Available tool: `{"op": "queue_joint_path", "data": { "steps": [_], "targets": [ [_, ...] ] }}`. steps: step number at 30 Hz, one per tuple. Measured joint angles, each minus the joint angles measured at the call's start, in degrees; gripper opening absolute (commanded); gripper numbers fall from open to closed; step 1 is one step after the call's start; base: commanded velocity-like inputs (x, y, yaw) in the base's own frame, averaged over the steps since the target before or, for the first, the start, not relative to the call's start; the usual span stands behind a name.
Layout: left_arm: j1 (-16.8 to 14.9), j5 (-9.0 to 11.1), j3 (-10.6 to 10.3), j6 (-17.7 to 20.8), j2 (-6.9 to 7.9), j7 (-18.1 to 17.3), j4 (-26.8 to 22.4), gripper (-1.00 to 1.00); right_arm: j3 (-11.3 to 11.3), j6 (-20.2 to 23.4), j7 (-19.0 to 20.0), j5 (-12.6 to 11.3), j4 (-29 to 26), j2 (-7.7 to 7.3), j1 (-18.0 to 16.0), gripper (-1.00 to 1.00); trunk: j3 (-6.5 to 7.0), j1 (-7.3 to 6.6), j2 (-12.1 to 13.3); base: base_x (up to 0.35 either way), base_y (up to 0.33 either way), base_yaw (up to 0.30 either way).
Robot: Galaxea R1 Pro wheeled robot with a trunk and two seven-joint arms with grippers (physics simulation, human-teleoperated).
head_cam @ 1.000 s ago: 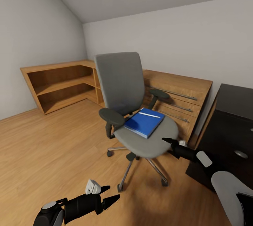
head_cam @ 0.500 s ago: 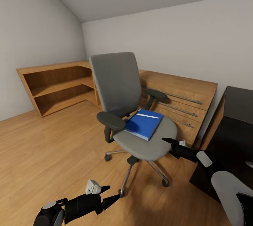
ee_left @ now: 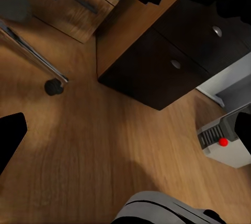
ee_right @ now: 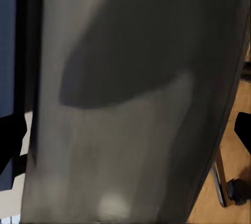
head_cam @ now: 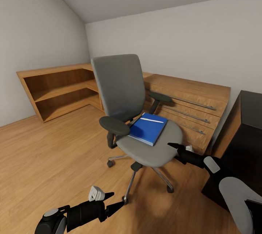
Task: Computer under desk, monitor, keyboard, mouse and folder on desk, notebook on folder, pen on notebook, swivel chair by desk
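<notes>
Folder (head_cam: 148,128) retrieval not yet begun, as I judge it: one blue folder lies flat on the seat of the one swivel chair (head_cam: 122,88), toward the seat's 1 o'clock side in the head view, with a thin white strip on its top that may be the pen, though I cannot tell. My right gripper (head_cam: 174,147) hovers at the seat's 4 o'clock edge, just beside the cushion, its dark fingertips spread wide apart and holding nothing as far as I can see; the right wrist view looks close along the grey seat. My left gripper (head_cam: 113,200) hangs low at 7 o'clock, well apart from the chair, with its two fingers spread and empty. One dark drawer unit of the desk (head_cam: 247,135) stands at 3 o'clock; in the left wrist view it shows two round silver knobs, and one grey computer (ee_left: 226,143) with a red light sits on the floor beyond it, which suggests that step may be settled. One low wooden cabinet (head_cam: 185,99) with three long handles and one open shelf unit (head_cam: 58,88) line the walls behind. Moving the folder, stacking notebook and pen, and bringing the chair to the desk all appear left to do.
</notes>
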Motion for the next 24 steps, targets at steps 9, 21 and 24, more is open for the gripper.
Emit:
{"op": "queue_joint_path", "data": {
  "steps": [9,21,24],
  "targets": [
    [0.0,0.0,0.0,-0.01,-0.06,-0.09,0.01,1.0,-0.09,0.1,0.03,-0.35,-0.02,0.0,-0.01,1.0,0.0,0.03,0.0,-0.138,0.002,0.0],
    [0.01,0.02,-0.13,-0.02,-0.07,-0.14,-0.01,1.0,-0.09,0.22,-0.07,-0.25,-0.02,0.0,-0.03,1.0,0.0,0.02,0.0,-0.203,-0.117,0.0],
    [0.0,0.02,-0.26,-0.01,-0.07,-0.11,0.01,1.0,-0.09,0.21,-0.05,-0.29,-0.02,0.0,-0.05,1.0,0.0,0.02,0.0,-0.166,-0.148,0.0]
  ]
}}
